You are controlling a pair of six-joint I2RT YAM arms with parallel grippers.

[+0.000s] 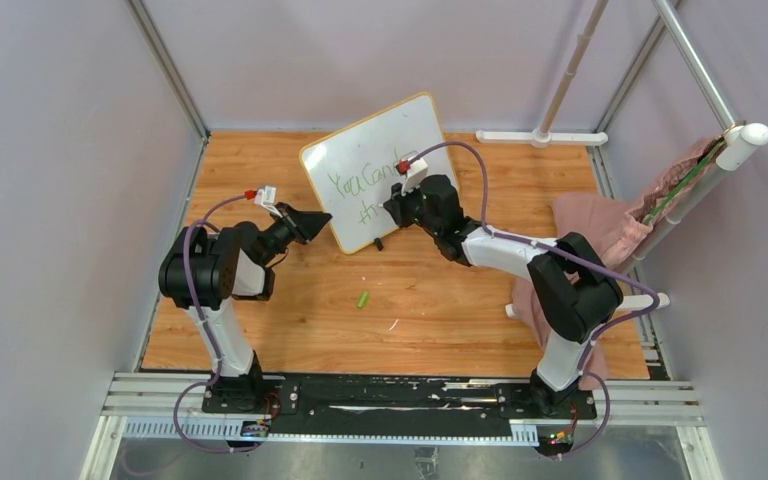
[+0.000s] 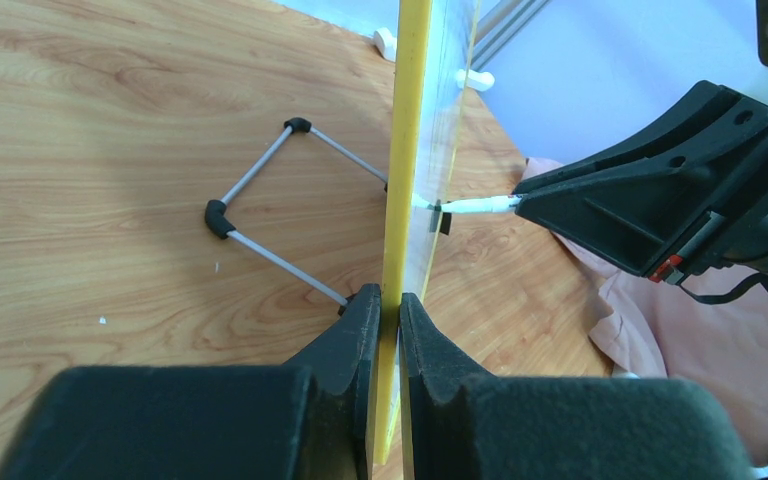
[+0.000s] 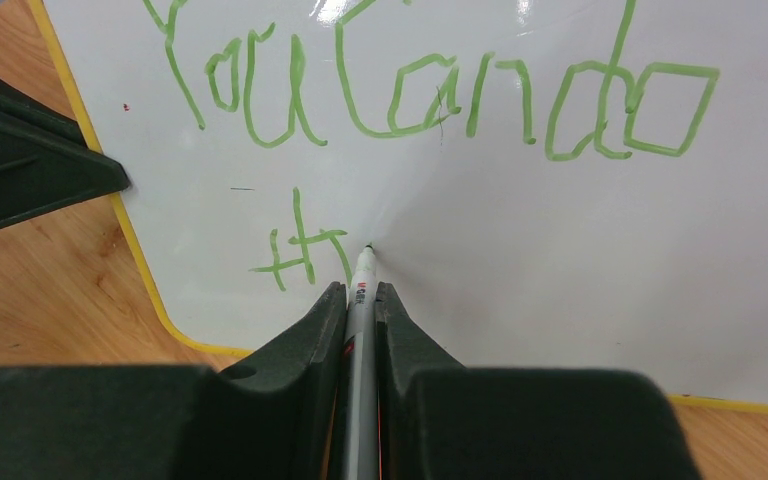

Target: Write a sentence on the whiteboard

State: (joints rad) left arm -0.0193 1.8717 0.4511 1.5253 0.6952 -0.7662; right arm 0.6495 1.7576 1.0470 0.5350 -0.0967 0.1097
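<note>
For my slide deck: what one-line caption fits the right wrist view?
Right gripper holds a marker tip-first against the whiteboard, second line of the green sentence begun under "You Can do".

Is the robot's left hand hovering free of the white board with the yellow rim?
No, the left hand is closed on the yellow rim of the glossy white whiteboard, one finger on each side.

Pale walls (image 1: 50, 150) enclose a wood-grain tabletop (image 1: 440, 310); pink cloth (image 1: 600, 225) lies right.
</note>
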